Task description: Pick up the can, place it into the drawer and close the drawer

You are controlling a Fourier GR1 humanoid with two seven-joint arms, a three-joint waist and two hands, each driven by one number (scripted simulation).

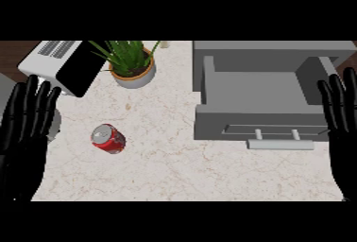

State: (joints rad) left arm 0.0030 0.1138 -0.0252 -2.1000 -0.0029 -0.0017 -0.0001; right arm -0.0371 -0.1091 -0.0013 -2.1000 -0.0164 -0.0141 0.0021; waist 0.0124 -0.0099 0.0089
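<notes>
A red can (109, 138) with a silver top stands upright on the pale marble counter, left of centre. At the right stands a grey drawer unit with its drawer (259, 90) pulled open and nothing inside; a pale bar handle (280, 143) runs along its front. My left hand (26, 127) is up at the left edge, fingers straight, a short way left of the can and not touching it. Along the right edge my right hand (343, 123) stands the same way, beside the drawer's front corner.
A potted green plant (131, 64) in a white pot stands behind the can. A white and black appliance (59, 64) sits at the back left corner. The counter runs on to the bottom of the view.
</notes>
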